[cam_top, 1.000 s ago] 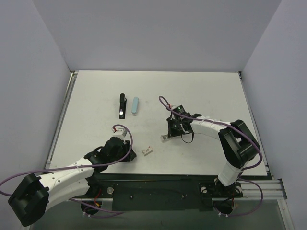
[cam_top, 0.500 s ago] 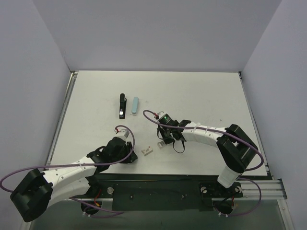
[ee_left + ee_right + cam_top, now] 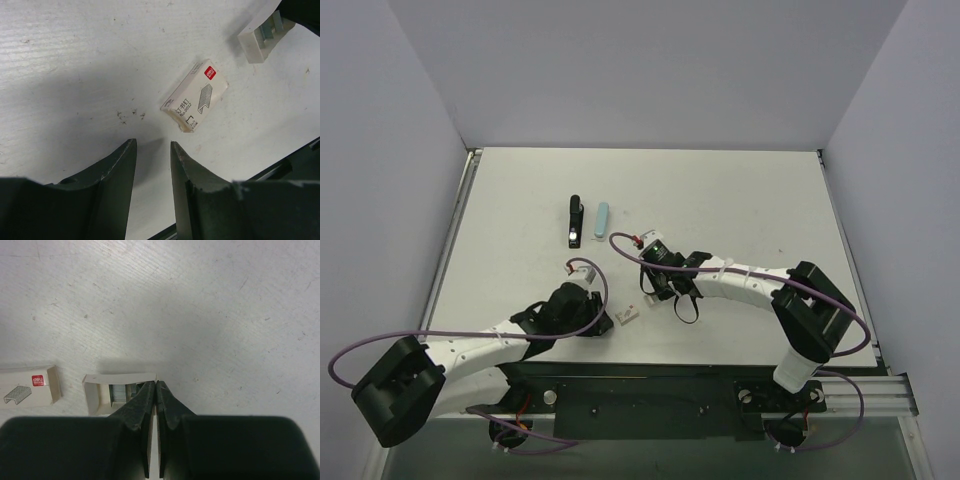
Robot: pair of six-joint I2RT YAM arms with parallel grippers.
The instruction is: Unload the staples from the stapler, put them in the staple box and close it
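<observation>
Overhead and wrist views of the two-arm bench. The stapler [image 3: 574,221] lies flat on the white table [image 3: 750,200], in the far left part of it, with its long axis running away from the arm bases and a silvery strip showing at its near end. A light-blue bar [image 3: 603,220] lies just beside it on the right, parallel and apart. Neither arm touches the stapler; both grippers are nearer the bases, well apart from it.

The left gripper [image 3: 152,152] sits low over the table with its two dark fingers [image 3: 117,175] partly spread. Only bare table shows in the gap, and nothing is held. Just ahead of the fingertips lies a small staple box [image 3: 196,96], white card with a red mark and a drawing of staples, flat on the table and clear of the fingers.

The right gripper [image 3: 156,387] has its fingers pressed together, no gap visible between them. The tips meet at the right end of an open tray [image 3: 117,392] of pale card, which carries a grey block of staples. The tray's thin end wall appears to be nipped between the tips, though the wrist view does not show this clearly. The tray lies just to the right of the staple box, apart from it.
</observation>
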